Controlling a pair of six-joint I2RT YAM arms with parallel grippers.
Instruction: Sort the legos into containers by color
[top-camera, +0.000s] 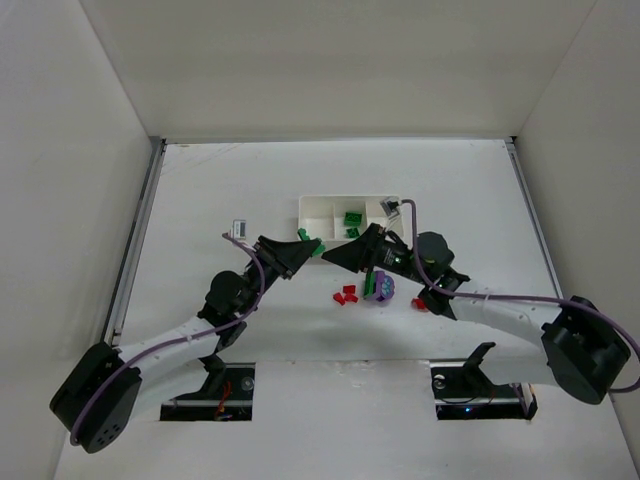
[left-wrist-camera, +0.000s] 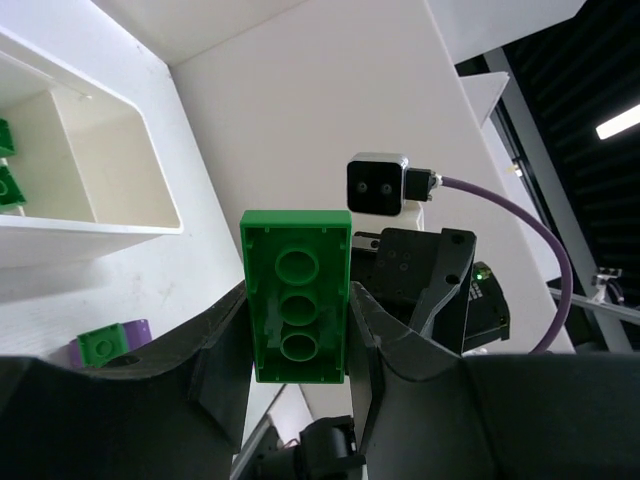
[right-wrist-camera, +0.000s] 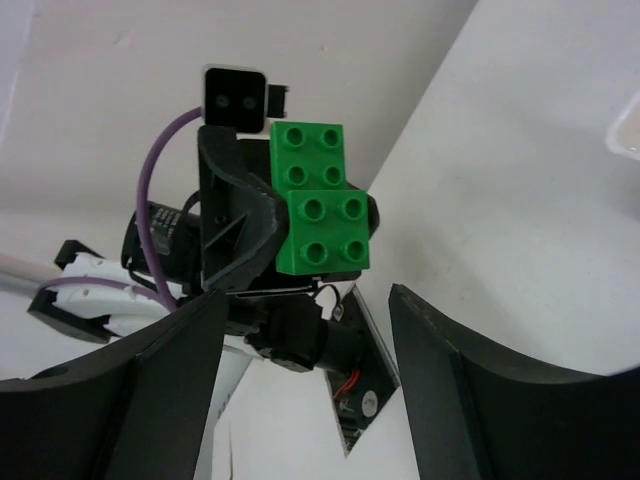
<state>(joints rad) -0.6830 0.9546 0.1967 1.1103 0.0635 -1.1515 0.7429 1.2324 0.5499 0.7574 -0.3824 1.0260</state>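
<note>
**Green bricks held up between two facing tools, short of the tray**

The left tool (top-camera: 297, 250) is clamped on a green rectangular plastic brick (left-wrist-camera: 297, 300), gripping it by its two long sides. That leaves the hollow underside facing the left wrist camera and the studded top facing the other arm. The brick is in the air over the middle of the white desk (top-camera: 200, 200), just beside the near wall of the white rectangular plastic tray (top-camera: 318, 207), not yet above any compartment.

The right tool (right-wrist-camera: 308, 300) stands wide and empty, aimed straight at the studded face from close by. Judging by the pose, the two arms have met over two green bricks joined together; which way they are passing cannot be told.

The tray lies toward the far edge of the desk, roughly central. Its middle compartment already holds other green bricks (top-camera: 352, 218), so that is the likely destination. A side grip leaves the bottom of the brick clear for lowering between the thin dividers.

Small red plastic bricks (top-camera: 345, 295) and a purple plastic brick (top-camera: 381, 287) lie unsorted nearer the near edge.
</note>
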